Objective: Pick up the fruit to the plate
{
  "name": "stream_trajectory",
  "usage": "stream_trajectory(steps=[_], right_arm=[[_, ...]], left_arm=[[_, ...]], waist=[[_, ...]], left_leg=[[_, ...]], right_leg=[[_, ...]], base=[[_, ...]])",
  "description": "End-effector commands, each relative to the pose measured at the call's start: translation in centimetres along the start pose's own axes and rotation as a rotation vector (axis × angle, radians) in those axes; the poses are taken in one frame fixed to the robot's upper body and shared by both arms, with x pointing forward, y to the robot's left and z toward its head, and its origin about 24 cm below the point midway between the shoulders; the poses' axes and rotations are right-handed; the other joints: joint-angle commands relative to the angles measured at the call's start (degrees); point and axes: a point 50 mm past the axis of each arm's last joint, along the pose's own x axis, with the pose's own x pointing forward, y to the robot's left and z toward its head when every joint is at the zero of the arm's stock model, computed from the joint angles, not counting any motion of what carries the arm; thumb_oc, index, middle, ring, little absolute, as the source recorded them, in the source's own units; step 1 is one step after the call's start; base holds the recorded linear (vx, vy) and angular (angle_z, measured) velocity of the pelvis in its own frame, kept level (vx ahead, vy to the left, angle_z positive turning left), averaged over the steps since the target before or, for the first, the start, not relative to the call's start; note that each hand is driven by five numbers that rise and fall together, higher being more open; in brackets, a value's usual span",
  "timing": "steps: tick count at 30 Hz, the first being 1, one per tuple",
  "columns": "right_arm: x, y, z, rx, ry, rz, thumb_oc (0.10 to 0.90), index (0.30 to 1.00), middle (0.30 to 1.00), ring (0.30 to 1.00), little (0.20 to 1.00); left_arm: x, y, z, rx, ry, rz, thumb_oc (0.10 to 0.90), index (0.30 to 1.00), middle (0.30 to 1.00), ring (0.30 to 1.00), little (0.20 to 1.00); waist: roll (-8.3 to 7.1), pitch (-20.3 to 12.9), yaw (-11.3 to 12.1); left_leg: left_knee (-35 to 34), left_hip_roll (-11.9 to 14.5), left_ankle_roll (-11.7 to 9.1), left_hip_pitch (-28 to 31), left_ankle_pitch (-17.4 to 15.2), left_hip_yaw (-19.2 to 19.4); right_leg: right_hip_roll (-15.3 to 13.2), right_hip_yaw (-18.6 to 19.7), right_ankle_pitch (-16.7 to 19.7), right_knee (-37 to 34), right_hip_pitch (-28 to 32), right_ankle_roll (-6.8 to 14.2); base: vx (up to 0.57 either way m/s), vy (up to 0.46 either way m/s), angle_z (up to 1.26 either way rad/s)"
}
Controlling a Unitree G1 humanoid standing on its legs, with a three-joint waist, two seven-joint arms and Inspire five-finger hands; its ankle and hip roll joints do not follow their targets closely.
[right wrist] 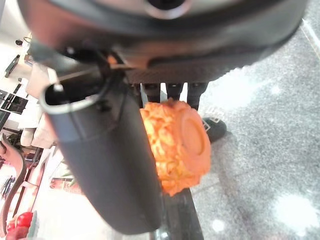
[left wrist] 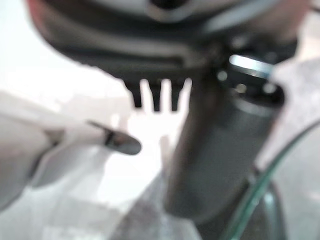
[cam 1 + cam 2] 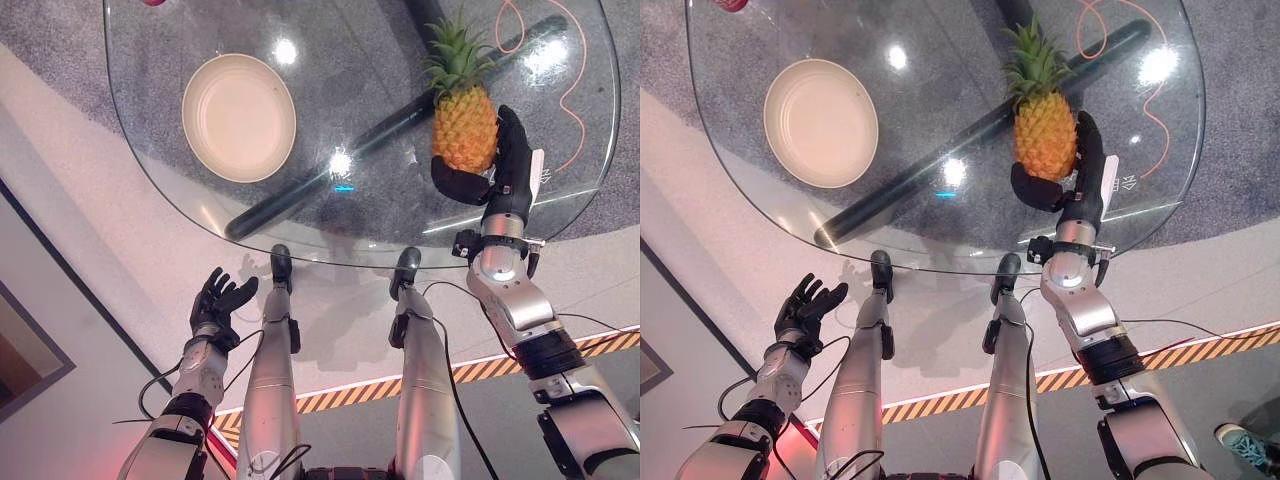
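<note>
One step of the job looks done: my right hand (image 3: 497, 172) has its fingers (image 3: 514, 140) and thumb open around the pineapple (image 3: 464, 128), near the right side of the round glass table (image 3: 150, 170). Left to do, I judge, is grasping it and carrying it across to the empty cream plate (image 3: 239, 117), well apart on the left. My left hand (image 3: 215, 304) hangs below the table edge, fingers loosely spread. Grey speckled floor shows through the glass.

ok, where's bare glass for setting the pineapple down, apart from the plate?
Bare glass lies between the plate and the pineapple, and along the near edge of the table. The plate itself is empty. The right side is crowded: the right hand is open around the pineapple.
</note>
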Motion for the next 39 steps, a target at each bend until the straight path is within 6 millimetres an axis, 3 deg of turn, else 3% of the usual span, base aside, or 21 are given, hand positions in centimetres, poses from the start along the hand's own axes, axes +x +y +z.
stream_trajectory(steps=[1, 15, 16, 17, 18, 19, 29, 36, 39], right_arm=[[0.6, -1.9, 0.7, -0.019, -0.039, -0.069, 0.800, 0.900, 0.900, 0.900, 0.900], [1.1, -1.7, 0.6, -0.066, -0.012, -0.035, 0.800, 0.900, 0.900, 0.900, 0.900], [1.2, -1.6, 0.6, -0.083, -0.010, -0.031, 0.720, 0.832, 0.832, 0.832, 0.820], [1.2, -1.6, 0.6, -0.096, -0.007, -0.030, 0.451, 0.601, 0.601, 0.601, 0.551], [1.2, -1.6, 0.6, -0.096, -0.007, -0.030, 0.451, 0.601, 0.601, 0.601, 0.551], [1.3, -1.5, 0.6, -0.113, -0.003, -0.029, 0.100, 0.300, 0.300, 0.300, 0.200], [1.6, -1.8, 1.2, -0.146, -0.029, -0.045, 0.100, 0.300, 0.300, 0.300, 0.200], [1.6, -2.0, 1.2, -0.149, -0.047, -0.076, 0.100, 0.300, 0.300, 0.300, 0.200], [1.6, -2.2, 1.4, -0.151, -0.067, -0.107, 0.100, 0.300, 0.300, 0.300, 0.200]], left_arm=[[-0.9, 2.6, -0.8, 0.051, 0.016, 0.066, 0.800, 0.900, 0.900, 0.900, 0.900], [-0.8, 2.4, -0.7, 0.049, 0.015, 0.061, 0.800, 0.900, 0.900, 0.900, 0.900], [-0.8, 2.3, -0.7, 0.048, 0.015, 0.060, 0.800, 0.900, 0.900, 0.900, 0.900], [-0.8, 2.3, -0.6, 0.048, 0.015, 0.060, 0.800, 0.900, 0.900, 0.900, 0.900], [-0.8, 2.3, -0.6, 0.048, 0.015, 0.060, 0.800, 0.900, 0.900, 0.900, 0.900], [-0.8, 2.3, -0.6, 0.048, 0.015, 0.058, 0.800, 0.900, 0.900, 0.900, 0.900], [-0.8, 2.3, -0.1, -0.006, -0.023, 0.061, 0.800, 0.900, 0.900, 0.900, 0.900], [-0.6, 1.7, 1.5, -0.146, -0.117, 0.073, 0.800, 0.900, 0.900, 0.900, 0.900], [-0.4, 2.0, 3.1, -0.276, -0.204, 0.142, 0.800, 0.900, 0.900, 0.900, 0.900]], waist=[[0.96, -1.3, -0.5], [0.95, -1.3, -0.2], [0.97, -1.3, -0.2], [0.95, -1.3, -0.1], [0.95, -1.3, -0.1], [0.94, -1.3, -0.1], [0.86, -1.3, 0.1], [1.05, -1.3, 0.3], [1.12, -1.3, 0.4]], left_leg=[[5.4, -2.5, 2.2, -2.7, -3.7, 0.4], [4.8, -2.5, 2.2, -2.4, -3.5, 0.5], [4.8, -2.5, 2.1, -2.4, -3.5, 0.4], [4.8, -2.5, 2.1, -2.4, -3.5, 0.4], [4.8, -2.5, 2.1, -2.4, -3.5, 0.4], [4.9, -2.4, 2.1, -2.4, -3.5, 0.5], [4.0, -2.4, 2.1, -1.8, -3.2, 0.5], [3.8, -2.5, 2.1, -1.3, -3.3, 0.3], [4.0, -2.6, 2.1, -1.1, -3.5, 0.2]], right_leg=[[1.6, -3.2, 0.9, -2.7, 0.1, -0.4], [1.6, -3.4, 1.1, -3.0, 0.3, -0.4], [1.6, -3.4, 1.1, -3.0, 0.2, -0.4], [1.6, -3.4, 1.1, -3.0, 0.2, -0.4], [1.6, -3.4, 1.1, -3.0, 0.2, -0.4], [1.6, -3.4, 1.1, -3.0, 0.3, -0.4], [1.7, -3.7, 1.2, -3.4, 0.8, -0.4], [1.6, -3.7, 1.0, -3.3, 1.2, -0.3], [1.5, -3.8, 0.8, -3.3, 1.5, -0.3]], base=[[0.00, 0.000, 0.00], [0.00, 0.001, 0.00], [0.00, 0.000, 0.00], [0.00, 0.000, 0.00], [0.00, 0.000, 0.00], [0.00, 0.000, 0.00], [0.00, 0.000, 0.00], [0.00, 0.000, 0.00], [0.00, 0.000, 0.00]])
